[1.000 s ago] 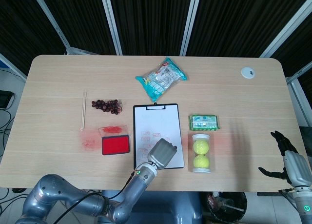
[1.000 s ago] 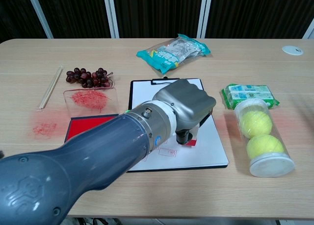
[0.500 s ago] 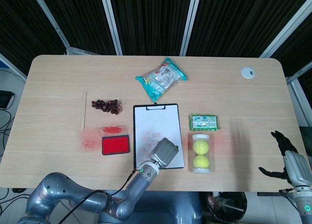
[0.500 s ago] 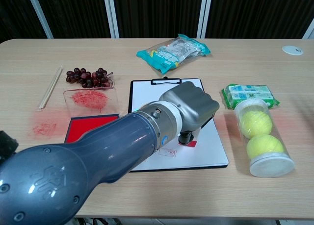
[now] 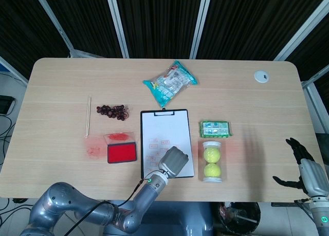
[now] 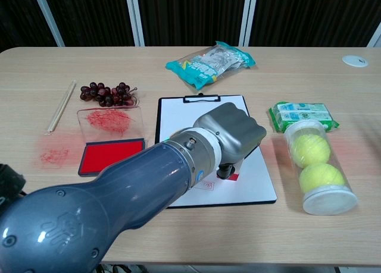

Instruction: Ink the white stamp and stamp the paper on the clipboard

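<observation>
My left hand [image 5: 175, 160] [image 6: 229, 130] hovers low over the bottom right part of the clipboard [image 5: 165, 122] [image 6: 202, 106], fingers curled around the stamp [image 6: 228, 174]. Only a dark fingertip and a bit of red show under the hand, down at the paper. Whether it touches the paper is hidden. Several red stamp marks [image 5: 157, 142] sit on the sheet. The red ink pad [image 5: 122, 152] [image 6: 110, 155] lies left of the clipboard, its clear lid [image 6: 110, 119] behind it. My right hand [image 5: 304, 169] hangs off the table's front right, fingers spread and holding nothing.
A tube of tennis balls [image 5: 212, 161] [image 6: 315, 166] and a green packet [image 5: 215, 128] [image 6: 300, 114] lie right of the clipboard. A snack bag [image 5: 169, 83], grapes [image 5: 112, 111], a wooden stick [image 5: 88, 116] and a white disc [image 5: 261, 76] lie further back.
My left hand has moved slightly down, still holding the stamp. The right hand has not moved.
</observation>
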Tool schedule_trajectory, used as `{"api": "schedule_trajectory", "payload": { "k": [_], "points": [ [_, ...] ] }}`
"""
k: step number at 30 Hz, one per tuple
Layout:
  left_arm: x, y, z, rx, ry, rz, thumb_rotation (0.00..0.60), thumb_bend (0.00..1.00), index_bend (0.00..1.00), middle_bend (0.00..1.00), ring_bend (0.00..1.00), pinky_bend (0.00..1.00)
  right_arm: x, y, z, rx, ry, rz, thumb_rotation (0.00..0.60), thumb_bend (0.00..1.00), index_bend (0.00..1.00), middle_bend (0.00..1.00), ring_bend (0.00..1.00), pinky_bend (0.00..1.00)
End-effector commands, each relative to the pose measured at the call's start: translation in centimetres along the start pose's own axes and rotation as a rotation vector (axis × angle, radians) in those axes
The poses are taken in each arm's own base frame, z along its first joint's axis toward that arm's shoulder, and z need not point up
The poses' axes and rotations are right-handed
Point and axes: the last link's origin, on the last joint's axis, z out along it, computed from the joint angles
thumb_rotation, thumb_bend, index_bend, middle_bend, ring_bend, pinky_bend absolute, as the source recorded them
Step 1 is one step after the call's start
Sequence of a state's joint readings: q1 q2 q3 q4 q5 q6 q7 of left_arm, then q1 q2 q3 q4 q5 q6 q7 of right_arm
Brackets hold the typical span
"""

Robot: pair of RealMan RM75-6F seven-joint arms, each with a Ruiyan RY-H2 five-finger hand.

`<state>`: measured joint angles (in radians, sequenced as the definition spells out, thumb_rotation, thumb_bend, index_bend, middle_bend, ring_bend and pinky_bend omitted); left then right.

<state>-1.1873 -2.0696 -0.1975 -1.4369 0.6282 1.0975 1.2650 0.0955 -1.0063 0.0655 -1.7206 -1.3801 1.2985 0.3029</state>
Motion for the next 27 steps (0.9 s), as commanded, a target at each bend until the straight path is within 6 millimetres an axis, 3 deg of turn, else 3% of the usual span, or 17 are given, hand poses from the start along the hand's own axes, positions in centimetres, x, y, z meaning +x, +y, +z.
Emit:
{"api": "schedule_trajectory", "payload": {
  "k": [1, 27],
  "points": [
    [-0.1, 0.0, 0.0, 0.000, -0.002, 0.001, 0.600, 0.42, 0.69, 0.74, 0.95, 1.00, 0.0, 0.0, 0.0, 0.000, 0.001, 0.000, 0.600, 0.15, 0.00, 0.00, 0.00, 0.13],
    [-1.2, 0.6, 0.0, -0.003, -0.030, 0.006, 0.600, 0.42, 0.73, 0.77, 0.95, 1.00, 0.1, 0.1, 0.0, -0.002, 0.001, 0.003, 0.600, 0.15, 0.00, 0.00, 0.00, 0.13]
  ]
}}
